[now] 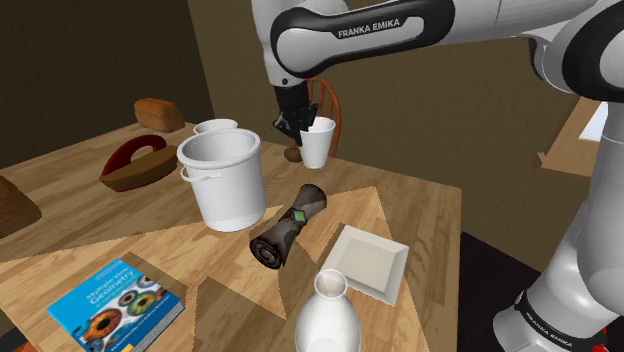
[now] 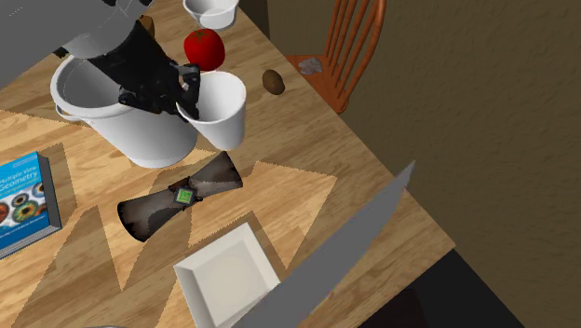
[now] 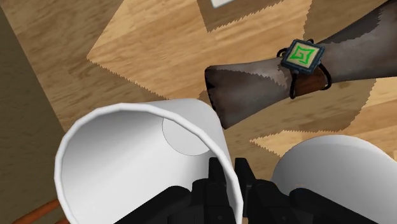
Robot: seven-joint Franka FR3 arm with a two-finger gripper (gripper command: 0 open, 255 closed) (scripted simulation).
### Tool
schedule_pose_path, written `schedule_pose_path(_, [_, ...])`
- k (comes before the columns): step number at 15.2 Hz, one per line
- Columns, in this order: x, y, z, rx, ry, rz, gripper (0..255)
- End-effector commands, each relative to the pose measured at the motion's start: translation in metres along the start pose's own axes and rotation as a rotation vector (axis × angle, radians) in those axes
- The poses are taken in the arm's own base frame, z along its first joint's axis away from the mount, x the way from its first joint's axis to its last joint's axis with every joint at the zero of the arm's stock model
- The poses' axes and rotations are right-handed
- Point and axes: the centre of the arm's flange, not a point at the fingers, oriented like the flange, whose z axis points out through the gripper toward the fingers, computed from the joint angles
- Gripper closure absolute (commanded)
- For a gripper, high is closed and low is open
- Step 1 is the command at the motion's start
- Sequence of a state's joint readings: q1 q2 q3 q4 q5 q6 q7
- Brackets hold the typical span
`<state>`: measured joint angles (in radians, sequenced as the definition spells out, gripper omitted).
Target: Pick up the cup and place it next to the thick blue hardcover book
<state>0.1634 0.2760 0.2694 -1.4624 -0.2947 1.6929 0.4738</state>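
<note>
1. So, my gripper (image 3: 229,173) is pinched on the white cup's (image 1: 318,146) rim, upper middle of the shoulder view.
2. Carrying step, I'd say. Next: swing past the white pot (image 1: 222,182) to the blue book (image 1: 115,305), lower left.

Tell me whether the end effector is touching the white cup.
Touching. In the wrist view the end effector pinches the rim wall of the white cup, one finger inside, one outside, with no gap.

I count one white cup (image 1: 318,145), one big pot (image 1: 225,190), one small bowl (image 2: 212,13), one blue book (image 1: 115,305), one square plate (image 1: 370,265), one bottle (image 1: 327,322), one apple (image 2: 205,47), one chair (image 2: 344,42), one dark bracer (image 1: 290,228).
</note>
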Motion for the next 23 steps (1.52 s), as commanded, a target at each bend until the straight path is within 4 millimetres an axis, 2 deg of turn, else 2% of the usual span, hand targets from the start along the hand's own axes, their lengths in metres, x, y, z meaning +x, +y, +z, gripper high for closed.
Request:
schedule_pose_path(1, [-0.008,-0.024,-0.001,0.0,0.0,0.002,255])
schedule_pose_path(23, [-0.106,-0.297,-0.005,0.0,0.0,0.002,255])
